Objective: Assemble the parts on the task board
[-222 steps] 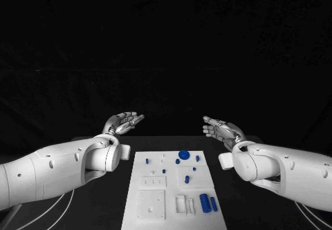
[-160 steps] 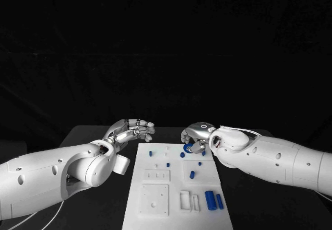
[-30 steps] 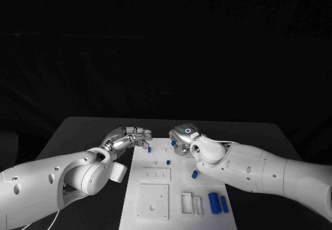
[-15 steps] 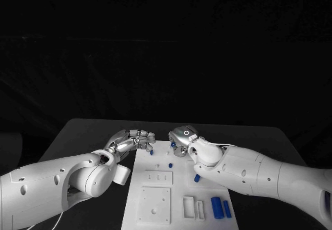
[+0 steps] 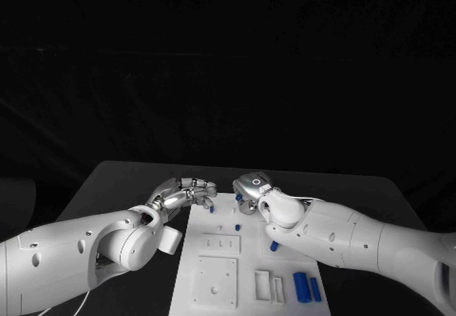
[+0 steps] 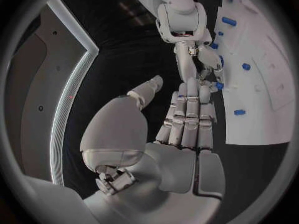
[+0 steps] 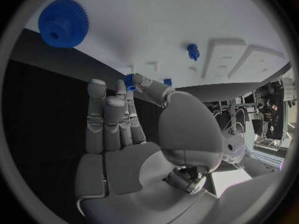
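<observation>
Right wrist view: right hand [image 7: 124, 134] pinches small blue part [image 7: 129, 81]

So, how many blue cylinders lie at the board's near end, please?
2: thick cylinder and thin cylinder, side by side at its right corner; others may be hidden.

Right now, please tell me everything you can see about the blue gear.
The blue gear is a round, flat wheel of what looks like matte plastic, with fine teeth all around its rim and a small hole in a raised hub at its centre. It lies flat at the edge of the white task board, partly over the dark table. Nothing touches it: the right hand is apart from it, pinching a small blue part.
</observation>
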### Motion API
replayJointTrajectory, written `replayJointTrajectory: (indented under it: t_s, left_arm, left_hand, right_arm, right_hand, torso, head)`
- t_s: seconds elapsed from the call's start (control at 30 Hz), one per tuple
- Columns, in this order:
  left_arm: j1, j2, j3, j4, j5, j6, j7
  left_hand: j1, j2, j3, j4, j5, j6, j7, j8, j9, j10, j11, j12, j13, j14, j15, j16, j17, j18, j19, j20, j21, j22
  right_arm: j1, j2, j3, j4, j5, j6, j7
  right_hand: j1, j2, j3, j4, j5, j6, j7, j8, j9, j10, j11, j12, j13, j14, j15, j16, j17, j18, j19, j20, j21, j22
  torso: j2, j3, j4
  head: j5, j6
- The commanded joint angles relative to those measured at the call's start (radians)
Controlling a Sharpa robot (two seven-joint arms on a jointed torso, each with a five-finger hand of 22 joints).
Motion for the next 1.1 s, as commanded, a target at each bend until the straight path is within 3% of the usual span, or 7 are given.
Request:
replayJointTrajectory:
  t_s: [0.03,0.2,0.3,0.57,1.1]
  left_arm:
    - [0.005,0.000,0.001,0.006,0.000,0.007,0.006]
    - [0.008,0.003,0.002,0.005,-0.001,0.008,0.007]
    - [0.008,0.006,0.002,0.005,-0.002,0.009,0.007]
    - [0.009,0.001,0.002,0.008,-0.003,0.009,0.006]
    - [0.011,0.003,0.002,0.007,-0.004,0.008,0.007]
  left_hand:
    - [-0.008,0.003,0.002,-0.003,-0.002,0.002,0.004,-0.004,-0.002,0.003,0.005,-0.005,-0.001,-0.003,0.005,-0.006,0.002,0.013,-0.006,-0.003,-0.006,-0.001]
    - [-0.008,0.002,0.002,-0.004,-0.002,0.002,0.004,-0.004,-0.002,0.003,0.005,-0.005,-0.001,-0.003,0.006,-0.006,0.002,0.013,-0.006,-0.003,-0.006,-0.001]
    - [-0.008,0.002,0.003,-0.004,-0.002,0.002,0.004,-0.004,-0.002,0.003,0.005,-0.005,-0.001,-0.003,0.006,-0.007,0.002,0.013,-0.006,-0.003,-0.006,0.000]
    - [-0.009,0.002,0.003,-0.005,-0.002,0.002,0.004,-0.004,-0.002,0.003,0.006,-0.006,-0.001,-0.003,0.006,-0.007,0.003,0.013,-0.007,-0.003,-0.006,0.000]
    - [-0.008,0.002,0.004,-0.007,-0.002,0.002,0.004,-0.005,-0.002,0.004,0.006,-0.007,-0.001,-0.003,0.006,-0.008,0.004,0.013,-0.007,-0.003,-0.006,0.000]
  right_arm:
    - [-0.001,0.004,0.000,-0.004,-0.016,0.004,-0.006]
    - [-0.001,0.009,0.000,-0.012,-0.014,0.009,-0.002]
    - [-0.001,0.010,0.000,-0.018,-0.012,0.013,-0.001]
    - [-0.001,0.004,0.000,-0.016,-0.005,0.026,0.003]
    - [-0.004,0.009,0.000,-0.017,0.004,0.024,0.011]
  right_hand:
    - [-0.001,-0.009,0.006,-0.001,0.003,0.009,-0.001,0.003,0.002,0.008,0.000,0.002,0.002,-0.020,-0.016,0.004,-0.001,0.054,0.004,-0.002,0.004,0.022]
    - [-0.001,-0.009,0.006,-0.001,0.003,0.009,-0.001,0.002,0.002,0.008,0.000,0.002,0.002,-0.020,-0.016,0.005,-0.001,0.054,0.004,-0.002,0.005,0.022]
    - [-0.001,-0.009,0.006,-0.001,0.003,0.009,-0.001,0.002,0.001,0.008,0.000,0.001,0.002,-0.020,-0.016,0.005,-0.001,0.054,0.003,-0.002,0.005,0.022]
    - [-0.001,-0.010,0.007,-0.001,0.003,0.008,0.000,0.002,0.001,0.008,0.000,0.001,0.002,-0.020,-0.016,0.005,-0.002,0.054,0.003,-0.001,0.005,0.022]
    - [-0.002,-0.011,0.007,-0.001,0.003,0.008,0.000,0.001,0.001,0.008,0.000,0.000,0.003,-0.021,-0.016,0.006,-0.003,0.054,0.002,-0.001,0.006,0.022]
  torso:
    - [0.002,-0.0016,0.0009]
    - [0.002,-0.0018,0.0010]
    - [0.004,-0.0041,0.0046]
    - [0.007,-0.0054,0.0101]
    - [0.009,-0.0093,0.0095]
  head:
    - [0.007,0.001]
    - [0.012,0.005]
    - [0.012,0.006]
    - [0.009,-0.001]
    - [0.013,-0.004]
